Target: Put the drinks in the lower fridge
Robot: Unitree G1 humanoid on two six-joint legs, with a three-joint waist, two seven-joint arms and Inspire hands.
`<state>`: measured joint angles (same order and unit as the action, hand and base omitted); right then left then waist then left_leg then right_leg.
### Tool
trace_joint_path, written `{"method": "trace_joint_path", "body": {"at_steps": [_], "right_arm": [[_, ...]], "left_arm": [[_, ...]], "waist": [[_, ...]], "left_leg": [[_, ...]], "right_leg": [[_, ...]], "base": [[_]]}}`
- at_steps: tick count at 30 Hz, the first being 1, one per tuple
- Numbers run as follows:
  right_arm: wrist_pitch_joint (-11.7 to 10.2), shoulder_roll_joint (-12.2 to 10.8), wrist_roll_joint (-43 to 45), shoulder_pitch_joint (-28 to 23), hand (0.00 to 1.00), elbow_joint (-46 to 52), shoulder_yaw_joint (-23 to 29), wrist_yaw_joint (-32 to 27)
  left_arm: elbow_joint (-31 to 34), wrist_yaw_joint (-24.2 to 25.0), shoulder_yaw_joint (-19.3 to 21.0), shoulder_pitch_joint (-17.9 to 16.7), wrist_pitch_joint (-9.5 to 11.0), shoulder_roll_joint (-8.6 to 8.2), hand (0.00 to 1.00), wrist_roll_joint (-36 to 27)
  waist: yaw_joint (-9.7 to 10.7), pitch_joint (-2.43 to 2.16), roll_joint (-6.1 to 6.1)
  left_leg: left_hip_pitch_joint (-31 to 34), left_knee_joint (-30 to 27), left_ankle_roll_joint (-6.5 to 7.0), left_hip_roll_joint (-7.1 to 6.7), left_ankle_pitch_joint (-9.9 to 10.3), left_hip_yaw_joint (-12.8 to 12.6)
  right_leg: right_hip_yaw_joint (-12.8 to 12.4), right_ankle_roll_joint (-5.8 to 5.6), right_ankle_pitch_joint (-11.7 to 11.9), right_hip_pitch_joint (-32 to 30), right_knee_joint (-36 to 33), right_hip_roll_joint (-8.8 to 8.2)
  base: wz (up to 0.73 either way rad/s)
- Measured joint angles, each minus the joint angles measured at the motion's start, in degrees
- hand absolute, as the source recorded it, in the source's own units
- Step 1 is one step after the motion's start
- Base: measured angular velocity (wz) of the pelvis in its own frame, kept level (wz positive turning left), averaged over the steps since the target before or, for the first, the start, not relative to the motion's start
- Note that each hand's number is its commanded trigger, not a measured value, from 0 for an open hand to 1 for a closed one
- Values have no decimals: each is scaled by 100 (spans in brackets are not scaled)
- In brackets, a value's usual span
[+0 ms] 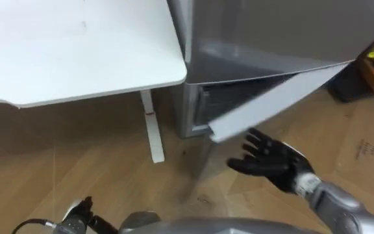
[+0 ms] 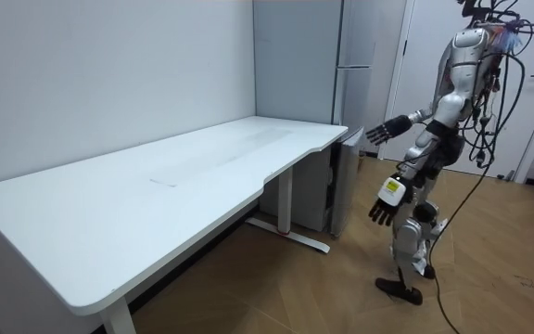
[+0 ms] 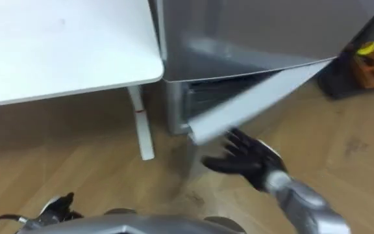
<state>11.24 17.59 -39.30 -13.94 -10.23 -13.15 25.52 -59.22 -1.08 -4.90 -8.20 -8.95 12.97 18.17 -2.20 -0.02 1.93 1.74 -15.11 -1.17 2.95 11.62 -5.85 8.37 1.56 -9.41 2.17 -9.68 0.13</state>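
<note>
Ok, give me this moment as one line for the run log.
robot: standing at lower fridge door | door: ajar | right hand: open, fingers near door edge | left hand: open, at side

Sparse office-like room: white desk (image 2: pixel 156 186), grey fridge (image 2: pixel 295 74), wood floor (image 2: pixel 276 292)

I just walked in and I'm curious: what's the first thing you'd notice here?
The robot's right hand, fingers spread open, reaches toward the edge of the lower fridge door, which stands partly open. A big white table sits to the left of the grey fridge, and the left hand hangs at the robot's side.
</note>
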Motion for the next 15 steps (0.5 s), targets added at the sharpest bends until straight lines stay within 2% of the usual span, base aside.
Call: {"method": "trace_joint_path", "body": {"at_steps": [2,4,5,7,8,9,10,12,15], "right_arm": [[23,-45,-408,226,0,12,-226,371],[65,-47,-595,257,0,-36,-251,545],[112,-48,-598,245,0,-45,-257,602],[142,-60,-596,205,0,-105,-306,658],[144,-62,-580,178,0,-169,-353,687],[144,-62,-560,172,0,-214,-358,722],[145,-57,-535,160,0,-312,-353,780],[148,-60,-464,149,0,-540,-351,837],[234,-49,-259,152,0,-989,-340,844]], "left_arm": [[115,-6,26,-138,-109,-3,0,-2],[159,-8,29,-189,-206,-28,0,-5],[193,-12,32,-214,-257,-43,0,-8],[196,-53,45,-214,-284,-45,0,-17],[200,-63,45,-197,-307,-47,0,-62],[200,-63,44,-168,-324,-56,0,-73],[195,-64,43,-106,-328,-88,0,-98],[170,-76,28,-31,-334,-109,0,-118],[180,-176,29,-7,-348,-97,0,-225]], "waist": [[-44,-16,30],[-161,-21,94],[-174,-34,146],[-189,-19,273],[-232,-39,374],[-233,-29,404],[-247,-29,420],[-253,-13,373],[-195,-18,251]], "left_leg": [[-35,155,19,-109,-153,175],[-25,167,19,-127,-169,196],[-17,167,20,-139,-170,209],[-12,159,20,-150,-168,220],[-16,149,24,-153,-156,215],[-23,132,24,-153,-136,215],[-19,102,31,-149,-89,220],[8,37,43,-145,-1,232],[32,-20,73,-159,59,278]], "right_leg": [[258,-13,-56,79,9,-92],[321,-15,-62,108,22,-107],[380,-18,-65,155,78,-116],[439,-26,-71,212,124,-121],[432,-29,-72,255,150,-120],[423,-29,-72,283,172,-117],[420,-35,-73,304,171,-111],[426,-52,-75,330,149,-104],[418,-84,-92,332,97,-114]], "base": [[65],[28],[19],[13],[5],[0],[-3],[-2],[6]]}}
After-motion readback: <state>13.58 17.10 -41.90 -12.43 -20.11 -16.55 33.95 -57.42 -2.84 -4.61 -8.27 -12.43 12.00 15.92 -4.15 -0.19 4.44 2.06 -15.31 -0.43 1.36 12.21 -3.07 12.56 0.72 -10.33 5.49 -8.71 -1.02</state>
